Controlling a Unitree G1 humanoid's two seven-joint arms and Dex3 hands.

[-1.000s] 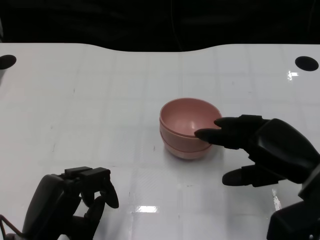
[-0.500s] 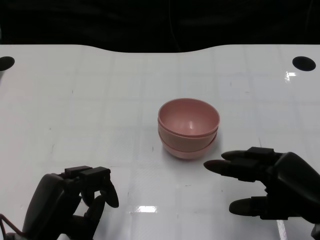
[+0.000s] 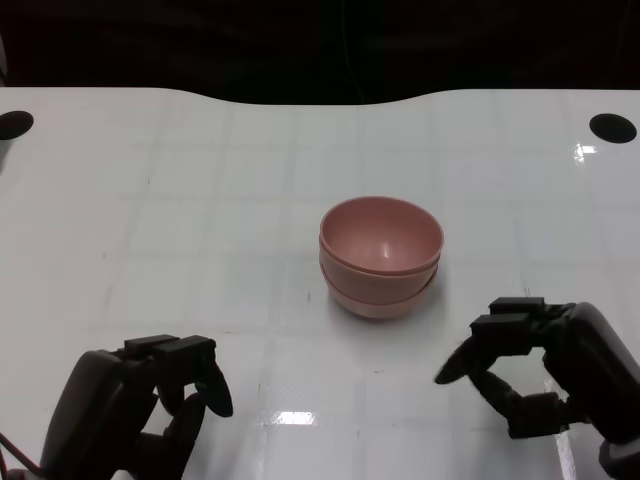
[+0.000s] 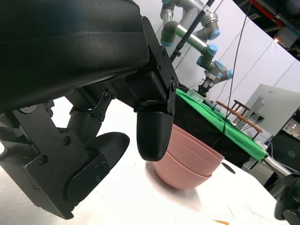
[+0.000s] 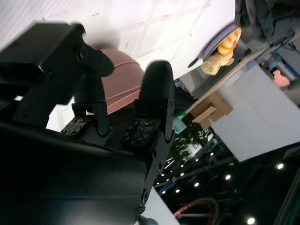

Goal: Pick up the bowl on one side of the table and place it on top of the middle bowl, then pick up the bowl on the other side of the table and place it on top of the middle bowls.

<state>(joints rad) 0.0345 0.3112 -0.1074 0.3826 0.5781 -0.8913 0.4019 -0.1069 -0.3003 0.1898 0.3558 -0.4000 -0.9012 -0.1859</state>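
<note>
Here's the picture: the pink bowls (image 3: 381, 256) sit nested in one stack near the middle of the white table (image 3: 200, 200), rims showing one just above the other, the stack upright and standing free with nothing touching it. In the head view I can make out at least two rims; how many bowls are in the stack beyond that I cannot tell.

Down at the near right, the right hand (image 3: 545, 370) is low over the table, clear of the stack, its fingers (image 3: 505, 325) curled inward toward the thumb with nothing between them. The bowls lie ahead of and to the left of those fingertips, a clear strip of bare table between the two. The right wrist view shows the same: black fingers (image 5: 154, 101) bent in, empty, with the pink stack (image 5: 124, 82) visible beyond them and apart from them.

Over at the near left, the left hand (image 3: 140, 405) is at the table's front edge, fingers (image 3: 195, 365) curled in on themselves, holding nothing. The bowls are well apart from it, ahead and off to its right. From the left wrist view, a rounded black fingertip (image 4: 154, 133) hangs in front of the stack (image 4: 187, 159), yet the head view makes it plain there's a wide gap between them.

At the table's far corners, a dark round hole (image 3: 612, 127) on the right and another (image 3: 14, 124) on the left
</note>
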